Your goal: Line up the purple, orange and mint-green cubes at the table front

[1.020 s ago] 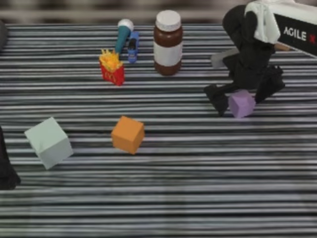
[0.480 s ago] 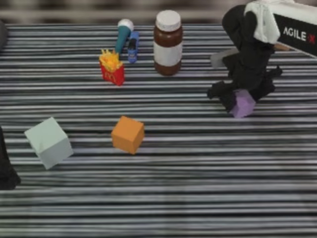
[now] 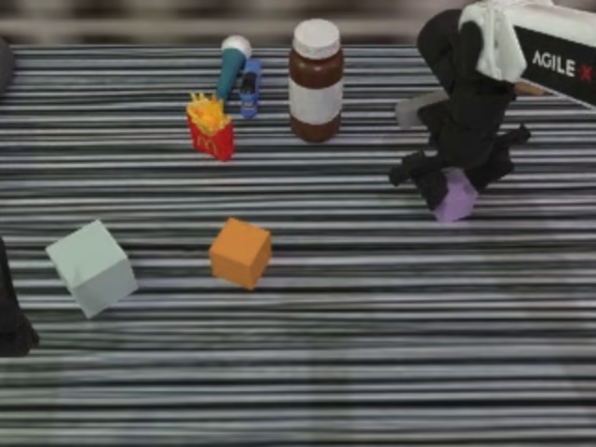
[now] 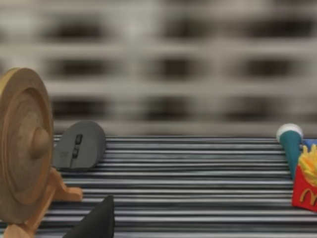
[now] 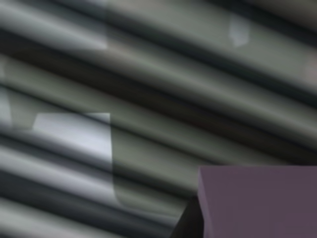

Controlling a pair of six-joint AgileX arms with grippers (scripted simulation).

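Observation:
The small purple cube [image 3: 458, 203] sits at the right of the striped table [image 3: 372, 326], towards the back, with my right gripper [image 3: 456, 186] shut on it from above. It fills a corner of the right wrist view as a purple cube [image 5: 257, 203] close over the stripes. The orange cube [image 3: 240, 252] rests near the middle. The larger mint-green cube [image 3: 91, 267] lies at the left. My left gripper [image 3: 11, 326] is parked at the left edge, apart from all three cubes.
A brown jar with a white lid [image 3: 315, 81], a red fries box [image 3: 210, 126] and a teal microphone [image 3: 232, 65] stand at the back. The left wrist view shows a wooden disc on a stand [image 4: 22, 148] and a grey mouse [image 4: 79, 146].
My right gripper's fingers, open either side of the purple cube a second ago, have closed on it. The other cubes and the left arm have not moved.

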